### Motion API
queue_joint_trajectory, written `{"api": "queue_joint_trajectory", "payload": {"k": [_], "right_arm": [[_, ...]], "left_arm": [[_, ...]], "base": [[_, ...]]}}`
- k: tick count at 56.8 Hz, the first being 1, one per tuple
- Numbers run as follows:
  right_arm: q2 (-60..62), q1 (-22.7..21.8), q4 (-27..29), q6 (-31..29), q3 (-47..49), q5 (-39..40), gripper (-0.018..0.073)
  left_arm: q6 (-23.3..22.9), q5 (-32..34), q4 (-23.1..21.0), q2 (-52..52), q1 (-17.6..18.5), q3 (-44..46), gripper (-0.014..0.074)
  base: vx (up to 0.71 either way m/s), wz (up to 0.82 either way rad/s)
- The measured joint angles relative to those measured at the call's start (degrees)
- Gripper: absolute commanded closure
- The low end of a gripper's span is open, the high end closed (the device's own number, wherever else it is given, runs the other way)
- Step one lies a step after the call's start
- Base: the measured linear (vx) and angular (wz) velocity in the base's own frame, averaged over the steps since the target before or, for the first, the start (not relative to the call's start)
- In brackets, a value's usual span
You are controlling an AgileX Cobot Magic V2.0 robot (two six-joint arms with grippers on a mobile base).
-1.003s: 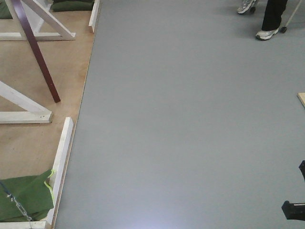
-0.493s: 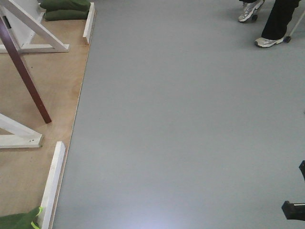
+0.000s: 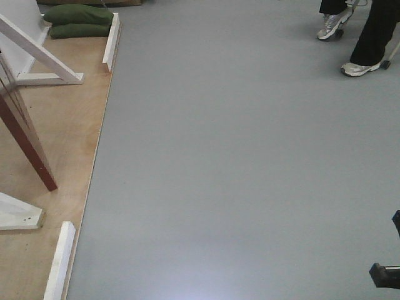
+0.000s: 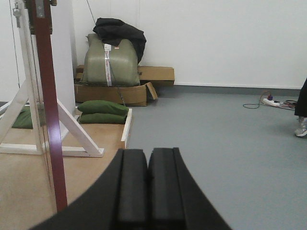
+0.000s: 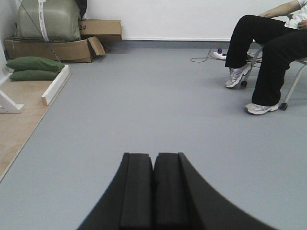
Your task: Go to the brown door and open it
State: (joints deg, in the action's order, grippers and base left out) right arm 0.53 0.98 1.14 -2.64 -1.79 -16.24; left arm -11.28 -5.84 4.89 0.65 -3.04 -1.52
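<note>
Grey floor (image 3: 237, 156), plywood platform (image 3: 69, 125), brown door (image 4: 50, 124) edge-on, left claw (image 4: 147, 158) and right claw (image 5: 154, 160) closed, empty

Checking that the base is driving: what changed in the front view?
The base seems to have rolled forward: the brown door slid lower and leftward in frame, the person's shoes came nearer, far green sandbags came further into view, the near one left view. Nothing was gripped. The dark robot part at lower right kept its place.
</note>
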Motion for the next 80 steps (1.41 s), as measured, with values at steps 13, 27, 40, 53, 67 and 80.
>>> {"api": "queue_joint_trajectory", "payload": {"k": [13,27,40,53,67,80], "right_arm": [[0.0,0.0,0.0,0.0,0.0,0.0,0.0559],[0.0,0.0,0.0,0.0,0.0,0.0,0.0559],[0.0,0.0,0.0,0.0,0.0,0.0,0.0559],[0.0,0.0,0.0,0.0,0.0,0.0,0.0559],[0.0,0.0,0.0,0.0,0.0,0.0,0.0559],[0.0,0.0,0.0,0.0,0.0,0.0,0.0559]], "left_arm": [[0.0,0.0,0.0,0.0,0.0,0.0,0.0600],[0.0,0.0,0.0,0.0,0.0,0.0,0.0600],[0.0,0.0,0.0,0.0,0.0,0.0,0.0600],[0.0,0.0,0.0,0.0,0.0,0.0,0.0600],[0.0,0.0,0.0,0.0,0.0,0.0,0.0600],[0.0,0.0,0.0,0.0,0.0,0.0,0.0600]], "base": [[0.34,0.00],[0.34,-0.01],[0.33,0.01],[0.31,0.02],[0.27,0.03],[0.24,0.04]]}}
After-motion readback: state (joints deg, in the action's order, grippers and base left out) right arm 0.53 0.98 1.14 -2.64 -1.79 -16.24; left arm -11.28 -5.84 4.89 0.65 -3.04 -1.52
